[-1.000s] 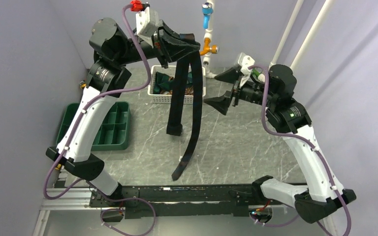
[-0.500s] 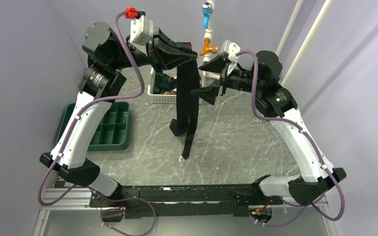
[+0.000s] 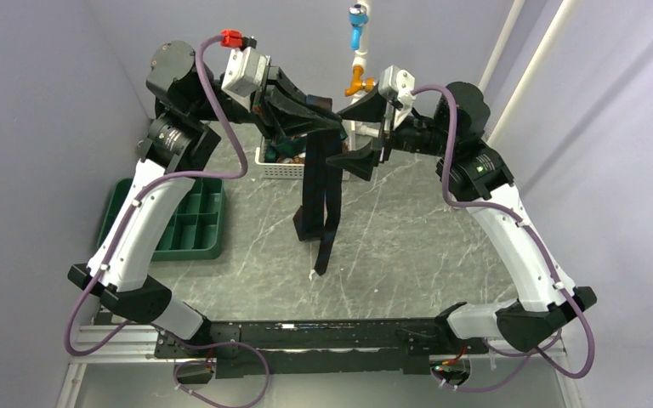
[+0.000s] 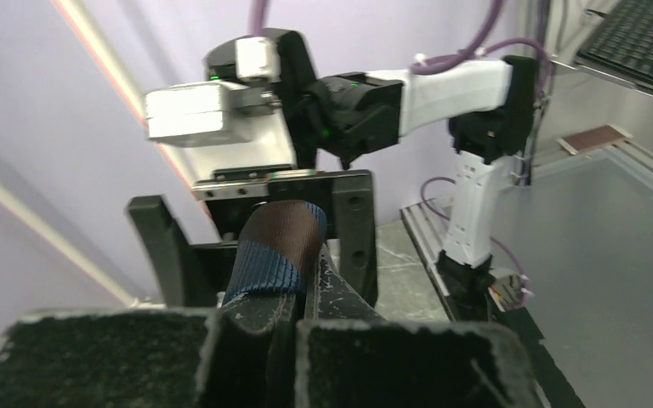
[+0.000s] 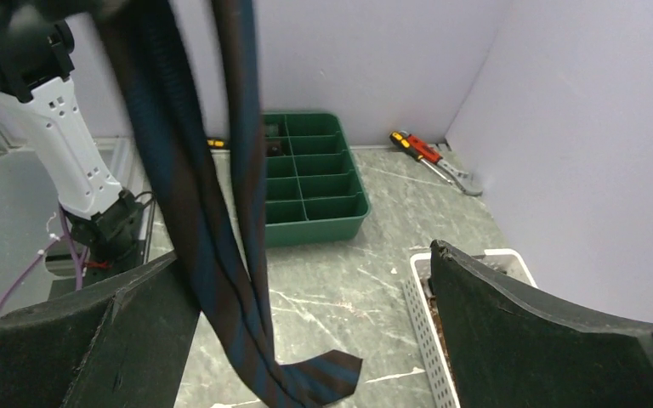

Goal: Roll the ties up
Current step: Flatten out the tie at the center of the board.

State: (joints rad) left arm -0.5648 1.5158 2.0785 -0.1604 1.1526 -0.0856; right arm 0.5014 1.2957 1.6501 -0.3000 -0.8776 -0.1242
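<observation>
A dark navy tie with brown stripes (image 3: 321,189) hangs in two strands from my left gripper (image 3: 330,115), which is shut on its fold high above the table. The same tie (image 4: 279,248) bends over the shut fingers in the left wrist view. Both strands hang free above the table. My right gripper (image 3: 341,137) is open at the top of the strands. In the right wrist view the tie (image 5: 208,221) hangs between its fingers, close to the left finger (image 5: 136,340). More ties (image 3: 289,141) lie in the white basket (image 3: 276,168).
A green compartment tray (image 3: 189,223) sits at the left of the table, also in the right wrist view (image 5: 310,178). A red-handled tool (image 5: 421,150) lies by the wall behind it. The white basket rim (image 5: 425,340) is just under my right finger. White pipes stand at the back.
My right gripper has swung up and left until its open fingers flank the hanging tie. The left arm shifted slightly, and the two strands have swung together with the narrow end drawn in.
</observation>
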